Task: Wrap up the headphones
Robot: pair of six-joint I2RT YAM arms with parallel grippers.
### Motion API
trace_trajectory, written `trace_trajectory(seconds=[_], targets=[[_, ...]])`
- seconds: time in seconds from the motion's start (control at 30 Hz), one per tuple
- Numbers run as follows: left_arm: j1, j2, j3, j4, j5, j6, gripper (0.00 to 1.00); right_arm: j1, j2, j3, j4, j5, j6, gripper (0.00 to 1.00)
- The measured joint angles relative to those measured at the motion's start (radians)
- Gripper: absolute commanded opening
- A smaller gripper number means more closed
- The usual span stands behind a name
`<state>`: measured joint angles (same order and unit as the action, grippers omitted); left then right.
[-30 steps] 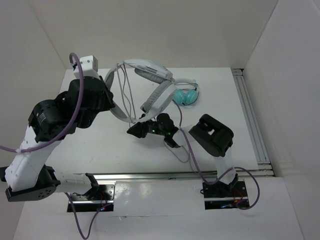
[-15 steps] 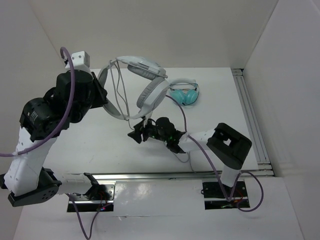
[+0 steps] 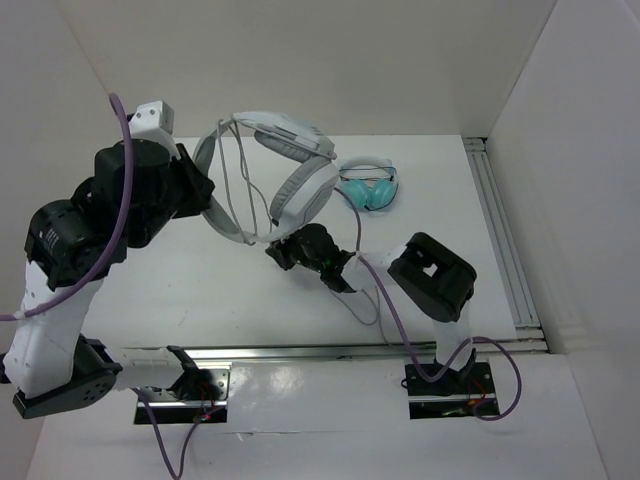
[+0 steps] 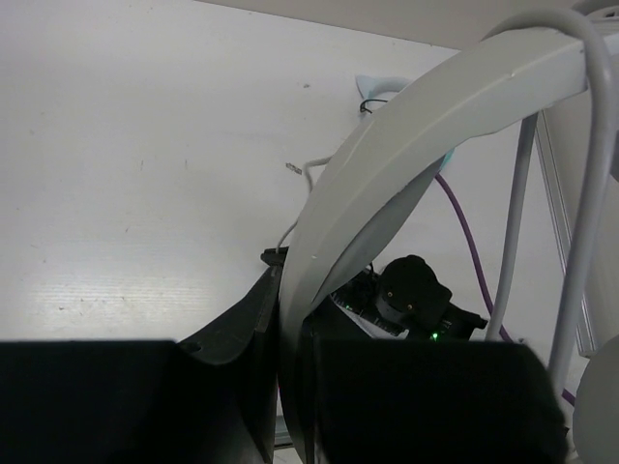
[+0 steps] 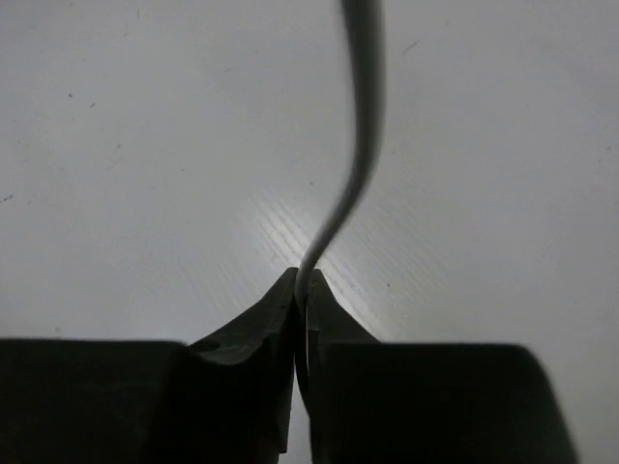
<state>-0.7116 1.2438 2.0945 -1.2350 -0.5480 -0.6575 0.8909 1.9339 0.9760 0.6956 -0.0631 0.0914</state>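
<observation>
The large white headphones [image 3: 285, 135] are held up above the table, their ear cups [image 3: 305, 190] hanging toward the middle. My left gripper [image 3: 205, 195] is shut on the wide headband [image 4: 387, 164], which runs up and right between its jaws in the left wrist view. The thin pale cable [image 3: 243, 190] loops down from the headband to my right gripper [image 3: 280, 250]. My right gripper [image 5: 303, 285] is shut on the cable [image 5: 360, 126], pinched between its fingertips just above the table.
The smaller teal headphones [image 3: 370, 188] lie on the table behind the right arm. A metal rail [image 3: 505, 240] runs along the right edge. The right arm's purple lead [image 3: 385, 310] trails over the table near the front rail.
My right gripper moved slightly right and back with the cable, and its elbow swung back left. The left arm shifted a little left, holding the headband.
</observation>
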Motion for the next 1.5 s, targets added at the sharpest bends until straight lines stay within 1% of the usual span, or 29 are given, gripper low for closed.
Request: trace_trajectory(seconds=[0.07, 0.13, 0.23, 0.33, 0.4, 0.5, 0.63, 0.7, 0.77, 0.9, 1.0, 1.1, 1.2, 1.37, 1.5], targets=[[0.006, 0.000, 0.000, 0.000, 0.000, 0.002, 0.00, -0.008, 0.010, -0.003, -0.001, -0.006, 0.011, 0.01], [0.015, 0.000, 0.000, -0.002, -0.005, 0.003, 0.00, -0.026, 0.013, -0.031, 0.016, -0.007, 0.025, 0.00], [0.049, -0.002, -0.008, -0.019, -0.016, 0.004, 0.00, -0.045, -0.002, -0.117, 0.051, -0.002, 0.042, 0.00], [0.105, -0.010, -0.070, -0.027, -0.038, 0.011, 0.00, -0.041, -0.060, -0.220, 0.060, 0.024, 0.056, 0.00], [0.171, -0.011, -0.120, -0.003, -0.041, 0.021, 0.00, -0.017, -0.109, -0.274, 0.056, 0.046, 0.060, 0.00], [0.274, -0.006, -0.196, 0.058, -0.044, 0.025, 0.00, 0.064, -0.195, -0.312, 0.016, 0.105, 0.054, 0.00], [0.405, 0.026, -0.261, 0.124, -0.062, 0.027, 0.00, 0.211, -0.364, -0.345, -0.031, 0.201, 0.040, 0.00], [0.445, 0.050, -0.276, 0.148, -0.090, 0.027, 0.00, 0.295, -0.470, -0.357, -0.067, 0.267, 0.028, 0.00], [0.460, 0.070, -0.293, 0.172, -0.130, 0.026, 0.00, 0.377, -0.571, -0.362, -0.105, 0.332, 0.011, 0.00], [0.448, 0.090, -0.361, 0.208, -0.180, 0.029, 0.00, 0.521, -0.733, -0.350, -0.199, 0.482, -0.038, 0.00], [0.432, 0.106, -0.414, 0.217, -0.202, 0.033, 0.00, 0.585, -0.787, -0.303, -0.289, 0.576, -0.084, 0.00], [0.418, 0.128, -0.457, 0.219, -0.217, 0.044, 0.00, 0.620, -0.801, -0.234, -0.367, 0.649, -0.133, 0.00], [0.380, 0.148, -0.493, 0.219, -0.257, 0.061, 0.00, 0.650, -0.804, -0.167, -0.430, 0.708, -0.187, 0.00], [0.283, 0.189, -0.517, 0.219, -0.293, 0.092, 0.00, 0.684, -0.803, -0.045, -0.530, 0.799, -0.284, 0.00], [0.175, 0.227, -0.526, 0.193, -0.291, 0.109, 0.00, 0.679, -0.801, 0.011, -0.531, 0.926, -0.404, 0.00]])
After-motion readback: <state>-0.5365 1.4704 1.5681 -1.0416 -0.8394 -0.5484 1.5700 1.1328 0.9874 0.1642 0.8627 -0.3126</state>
